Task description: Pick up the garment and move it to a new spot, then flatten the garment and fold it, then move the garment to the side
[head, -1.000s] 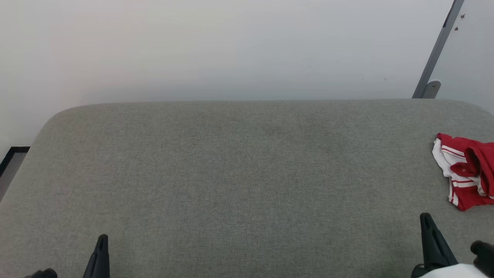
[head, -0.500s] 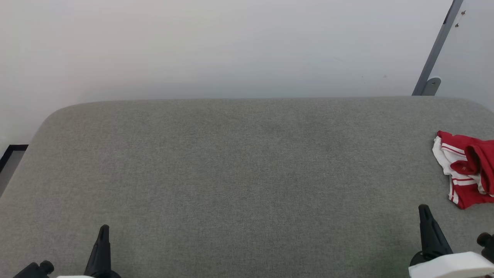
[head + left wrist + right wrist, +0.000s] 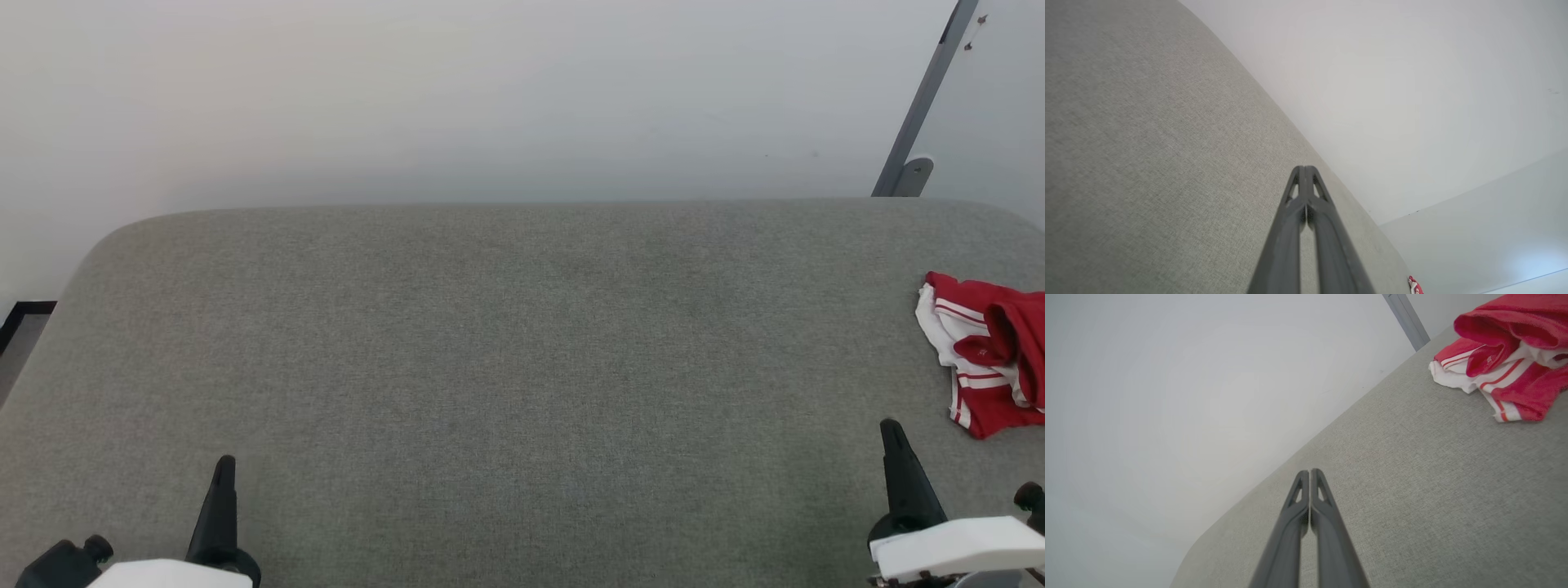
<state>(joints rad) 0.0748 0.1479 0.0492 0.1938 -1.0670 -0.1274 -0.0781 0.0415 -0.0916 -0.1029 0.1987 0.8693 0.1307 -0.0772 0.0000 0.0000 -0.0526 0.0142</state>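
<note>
The garment (image 3: 984,355) lies crumpled at the right edge of the grey padded surface (image 3: 506,359), red with white striped parts, partly cut off by the frame. It fills the upper right of the right wrist view as the garment (image 3: 1502,355), and a sliver of the garment (image 3: 1414,285) shows far off in the left wrist view. My right gripper (image 3: 891,429) is shut and empty, a little in front and to the left of the garment. In its own view the right gripper (image 3: 1309,472) has its fingers pressed together. My left gripper (image 3: 224,464) hovers shut and empty at the lower left; seen as the left gripper (image 3: 1303,168).
A pale wall (image 3: 490,98) rises behind the surface. A grey metal post (image 3: 922,98) leans at the back right corner. A strip of dark floor edging (image 3: 20,314) shows past the left edge.
Both grippers have come further up into the head view, with their pale wrists now showing. The scene has slid slightly in the picture as the camera moved. The garment lies unchanged.
</note>
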